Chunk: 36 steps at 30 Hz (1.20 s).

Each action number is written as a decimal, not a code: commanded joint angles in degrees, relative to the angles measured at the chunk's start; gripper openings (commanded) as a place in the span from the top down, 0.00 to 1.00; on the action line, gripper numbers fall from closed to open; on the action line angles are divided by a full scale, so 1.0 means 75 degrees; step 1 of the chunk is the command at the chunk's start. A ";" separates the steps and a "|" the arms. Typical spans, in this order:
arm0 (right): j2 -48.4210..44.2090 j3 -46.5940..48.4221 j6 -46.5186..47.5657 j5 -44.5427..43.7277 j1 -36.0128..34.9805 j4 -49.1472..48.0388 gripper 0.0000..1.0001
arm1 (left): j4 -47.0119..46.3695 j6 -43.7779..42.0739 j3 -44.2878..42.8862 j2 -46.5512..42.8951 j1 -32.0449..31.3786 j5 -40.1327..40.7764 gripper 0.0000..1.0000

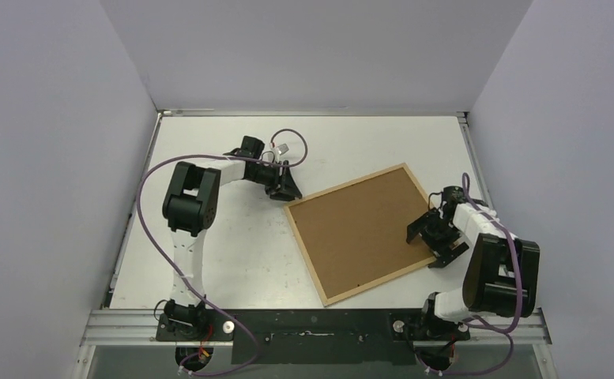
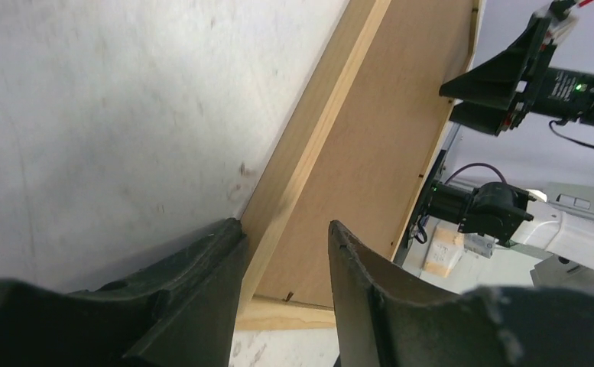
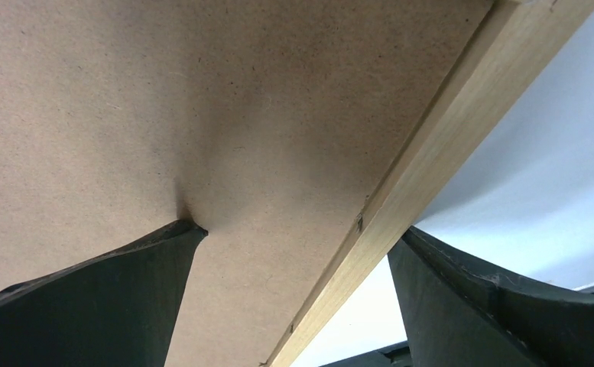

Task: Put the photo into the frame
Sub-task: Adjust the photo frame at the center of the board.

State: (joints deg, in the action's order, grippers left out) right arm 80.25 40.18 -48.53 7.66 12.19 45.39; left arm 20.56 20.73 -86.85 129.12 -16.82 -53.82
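The frame (image 1: pixel 344 185) of light wood strips lies flat on the table, turned at an angle, with the brown hardboard backing panel (image 1: pixel 359 233) filling it. The photo is hidden. My left gripper (image 1: pixel 288 189) is open at the frame's far left corner. In the left wrist view (image 2: pixel 284 225) it straddles the wood strip (image 2: pixel 309 145). My right gripper (image 1: pixel 432 246) is open over the frame's near edge. In the right wrist view (image 3: pixel 301 229) one fingertip (image 3: pixel 190 229) touches the backing panel (image 3: pixel 202 99) and the other is outside the strip (image 3: pixel 431 145).
The white table (image 1: pixel 232 253) is walled by grey panels on three sides. A black metal rail (image 1: pixel 311 325) with the arm bases runs along the near edge. Purple cables loop off both arms.
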 commanded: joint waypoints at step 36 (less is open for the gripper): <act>0.2893 0.5385 0.2283 -0.1969 -0.3506 -0.0169 0.03 | 0.1088 0.0090 0.3874 -0.5158 -0.0141 0.1802 0.38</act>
State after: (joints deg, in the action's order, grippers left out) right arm 106.89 74.11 -31.88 -4.89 -13.10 35.14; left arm 30.50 19.38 -53.60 92.82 -22.39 -36.51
